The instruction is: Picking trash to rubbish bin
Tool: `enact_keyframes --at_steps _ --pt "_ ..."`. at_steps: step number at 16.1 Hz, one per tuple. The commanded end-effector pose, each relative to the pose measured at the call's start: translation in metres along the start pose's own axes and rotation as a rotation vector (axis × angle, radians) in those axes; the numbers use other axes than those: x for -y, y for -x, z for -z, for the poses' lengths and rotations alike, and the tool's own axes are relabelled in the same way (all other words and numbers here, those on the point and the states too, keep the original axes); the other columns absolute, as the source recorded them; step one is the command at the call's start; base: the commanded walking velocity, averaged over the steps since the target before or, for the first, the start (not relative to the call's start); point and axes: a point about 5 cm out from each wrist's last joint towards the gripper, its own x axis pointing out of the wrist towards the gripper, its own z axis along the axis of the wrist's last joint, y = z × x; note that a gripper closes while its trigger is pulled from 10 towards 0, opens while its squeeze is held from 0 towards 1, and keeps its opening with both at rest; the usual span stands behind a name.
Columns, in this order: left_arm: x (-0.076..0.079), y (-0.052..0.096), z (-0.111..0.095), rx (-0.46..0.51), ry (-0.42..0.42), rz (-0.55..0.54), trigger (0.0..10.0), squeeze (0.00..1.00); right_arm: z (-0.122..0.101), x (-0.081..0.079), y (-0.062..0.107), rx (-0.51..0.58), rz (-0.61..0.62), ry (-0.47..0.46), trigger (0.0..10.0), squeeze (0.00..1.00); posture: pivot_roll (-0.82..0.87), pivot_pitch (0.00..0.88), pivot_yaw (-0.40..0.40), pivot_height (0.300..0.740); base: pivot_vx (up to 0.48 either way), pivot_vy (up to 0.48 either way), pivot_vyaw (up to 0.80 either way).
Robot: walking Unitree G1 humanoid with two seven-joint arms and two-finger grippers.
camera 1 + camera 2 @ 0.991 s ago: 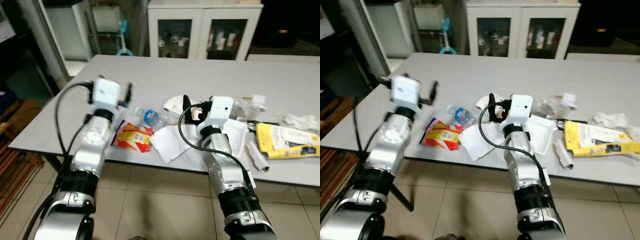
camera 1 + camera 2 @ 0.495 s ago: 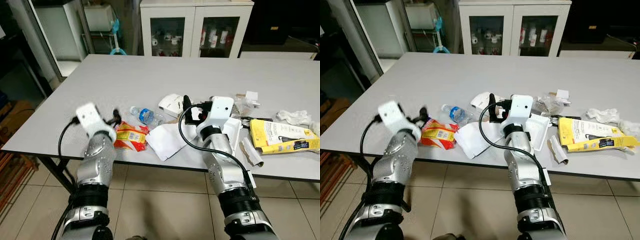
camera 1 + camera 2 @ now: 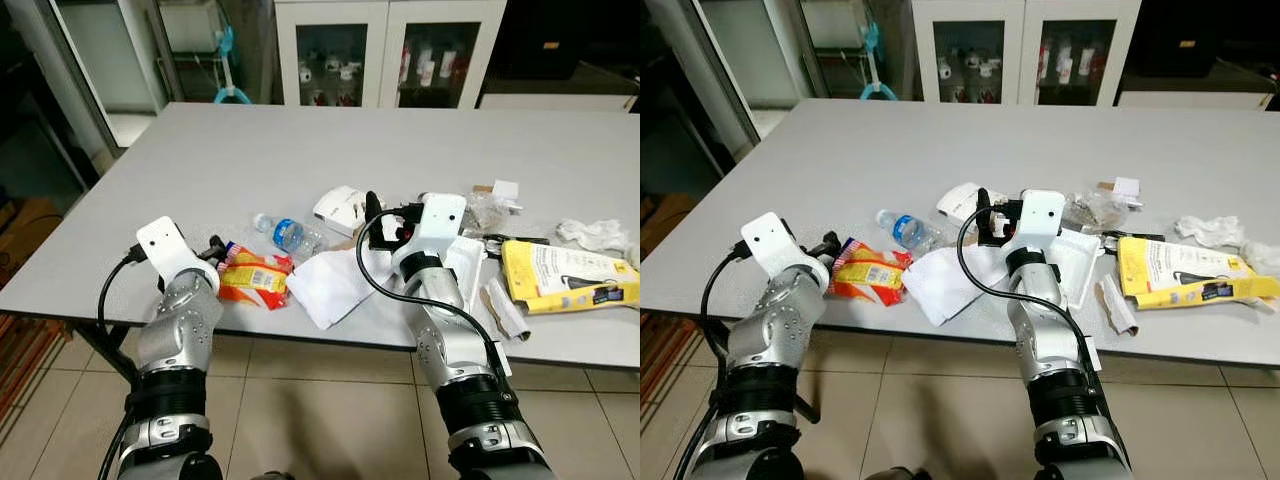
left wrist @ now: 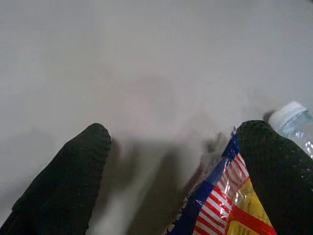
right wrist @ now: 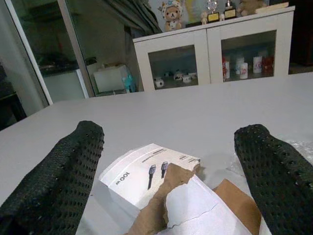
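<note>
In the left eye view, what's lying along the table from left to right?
left gripper → red and yellow snack wrapper → plastic bottle → white box → right gripper → yellow package

Snack wrapper [image 4: 220, 205] cut off in left wrist view — frame edge, bottle [image 4: 293, 122] too

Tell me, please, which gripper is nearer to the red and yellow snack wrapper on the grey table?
Left. The left gripper sits at the red and yellow snack wrapper, one finger over its edge. The right gripper hovers farther along, above the white printed carton.
</note>
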Motion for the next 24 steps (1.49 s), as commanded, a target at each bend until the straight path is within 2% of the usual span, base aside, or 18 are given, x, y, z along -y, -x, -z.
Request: enact_keyframes --at_steps 1,3,6,13,14,15,18,24 --pt "0.0 0.001 0.005 -0.047 0.01 0.013 10.0 0.0 -0.002 -0.003 -0.001 0.002 -0.006 0.006 10.0 0.0 0.07 0.015 0.071 0.74 0.0 0.0 0.0" --pt "0.008 0.002 0.015 -0.111 0.009 0.11 10.0 0.0 -0.002 -0.003 -0.001 0.002 -0.007 0.006 10.0 0.0 0.06 0.015 0.071 0.74 0.0 0.0 0.0" --pt "0.023 0.009 0.019 -0.132 -0.006 0.249 10.0 0.0 -0.002 -0.002 -0.001 0.004 -0.006 0.006 10.0 0.0 0.06 0.016 0.072 0.74 0.0 0.0 0.0" --pt "0.031 0.013 0.029 -0.202 -0.063 0.309 10.0 0.0 -0.004 -0.003 -0.001 0.008 -0.008 0.005 10.0 0.0 0.06 0.017 0.073 0.74 0.0 0.0 0.0" --pt "0.031 0.014 0.03 -0.213 -0.063 0.315 9.6 0.0 -0.004 -0.003 -0.001 0.008 -0.008 0.005 10.0 0.0 0.06 0.018 0.073 0.74 0.0 0.0 0.0" --pt "0.031 0.014 0.031 -0.22 -0.064 0.319 0.2 0.0 -0.004 -0.003 -0.001 0.008 -0.008 0.005 10.0 0.0 0.06 0.018 0.073 0.74 0.0 0.0 0.0" --pt "0.03 0.015 0.036 -0.258 -0.079 0.32 0.0 0.0 -0.004 -0.003 -0.001 0.007 -0.008 0.004 10.0 0.0 0.06 0.019 0.073 0.74 0.0 0.0 0.0" --pt "0.029 0.015 0.036 -0.261 -0.092 0.327 0.0 0.0 -0.003 -0.004 -0.001 0.004 -0.009 0.004 10.0 0.0 0.06 0.02 0.073 0.74 0.0 0.0 0.0"
